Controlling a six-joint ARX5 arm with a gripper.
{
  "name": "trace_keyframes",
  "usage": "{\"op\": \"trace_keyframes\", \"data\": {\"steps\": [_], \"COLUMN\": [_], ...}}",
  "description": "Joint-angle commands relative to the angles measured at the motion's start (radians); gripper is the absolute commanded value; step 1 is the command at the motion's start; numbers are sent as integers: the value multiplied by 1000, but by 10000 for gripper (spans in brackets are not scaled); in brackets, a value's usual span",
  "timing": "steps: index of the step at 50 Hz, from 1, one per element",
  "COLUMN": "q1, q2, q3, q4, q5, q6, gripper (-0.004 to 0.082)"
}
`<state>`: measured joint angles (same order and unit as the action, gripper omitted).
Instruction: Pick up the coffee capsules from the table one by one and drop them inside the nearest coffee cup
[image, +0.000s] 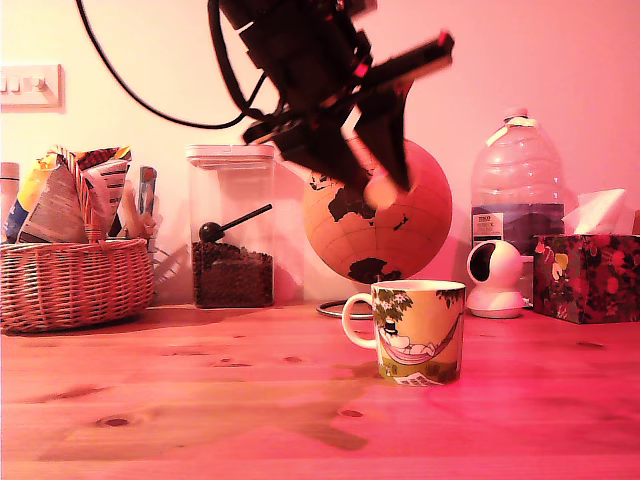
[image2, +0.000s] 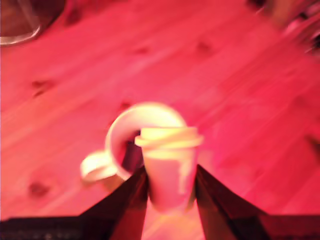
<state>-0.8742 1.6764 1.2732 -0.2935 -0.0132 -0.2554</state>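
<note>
The gripper (image: 385, 185) (clamped on a coffee capsule (image2: 169, 167)) hangs tilted above the coffee cup (image: 418, 343) on the table (image: 200, 400).

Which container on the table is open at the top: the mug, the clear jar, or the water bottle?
The coffee cup, the printed mug below the gripper, has an open mouth. The clear jar has a lid, and the water bottle is capped.

My gripper (image: 383, 185) hangs high over the printed ceramic mug (image: 418, 330) on the wooden table (image: 200, 410). A small cream capsule (image2: 169, 170) sits between my fingers. Far behind stand a wicker basket (image: 75, 283), clear jar (image: 232, 228) and globe (image: 385, 225).
</note>
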Motion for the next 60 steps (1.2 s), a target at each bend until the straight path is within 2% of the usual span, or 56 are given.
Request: {"op": "trace_keyframes", "data": {"steps": [1,2,3,11,12,16,17,29,30,35,36,41,48,60], "q1": [11,13,16,26,26,26,26,26,26,26,26,26,28,28], "q2": [32,36,38,75,82,115,122,236,248,300,311,358,416,465], "q3": [-12,-10,-9,40,52,108,122,293,308,371,383,438,509,553], "q4": [11,10,10,-19,-27,-75,-92,-238,-256,-316,-326,-376,-446,-487], "q5": [17,24,28,40,40,44,45,77,77,81,82,85,84,83], "q6": [7,7,50,50,101,107,126,126,179,179,198,198,223,232], "gripper": [125,125,125,125,125,125,125,125,125,125,125,125,125,125]}}
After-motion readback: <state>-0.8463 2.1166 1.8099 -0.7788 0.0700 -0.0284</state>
